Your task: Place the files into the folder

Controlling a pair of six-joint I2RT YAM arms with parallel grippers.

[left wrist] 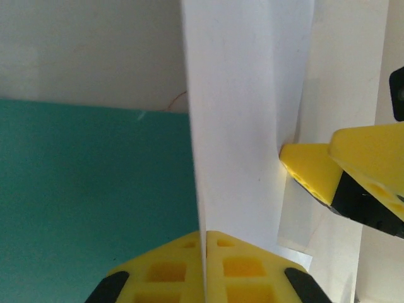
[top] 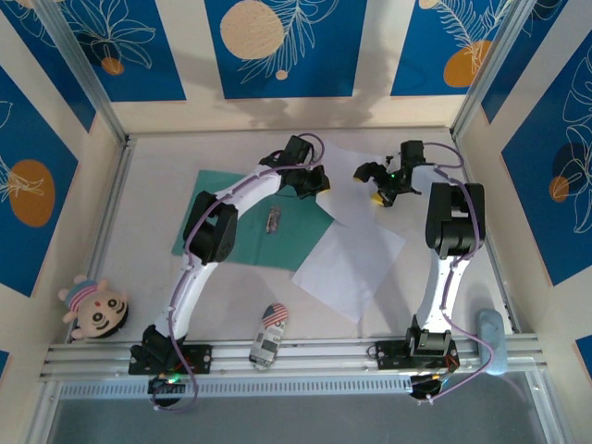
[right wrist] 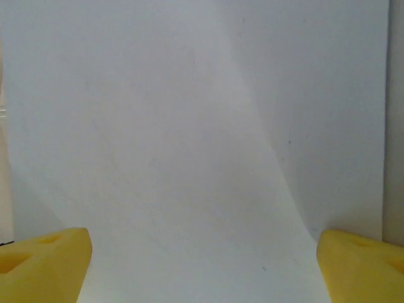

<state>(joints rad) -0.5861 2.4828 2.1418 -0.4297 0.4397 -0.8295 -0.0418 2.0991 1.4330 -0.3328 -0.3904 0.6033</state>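
Observation:
The teal-green folder point(top: 245, 222) lies flat left of centre, and it also shows in the left wrist view point(left wrist: 95, 196). One white file point(top: 350, 262) lies to its right, overlapping the folder's corner. A second file point(top: 356, 165) lies farther back between the two grippers. My left gripper point(top: 317, 183) is shut on the edge of this sheet point(left wrist: 243, 95), its yellow fingers point(left wrist: 240, 265) pressed together with the paper between them. My right gripper point(top: 377, 185) hangs open just right of it, over the same paper point(right wrist: 189, 126), with one finger point(left wrist: 315, 170) touching the sheet.
A small dark object point(top: 274, 220) rests on the folder. A toy car point(top: 268, 335) sits near the front rail, a plush doll point(top: 92, 310) at the front left, and a pale blue object point(top: 491, 339) at the front right. Walls ring the table.

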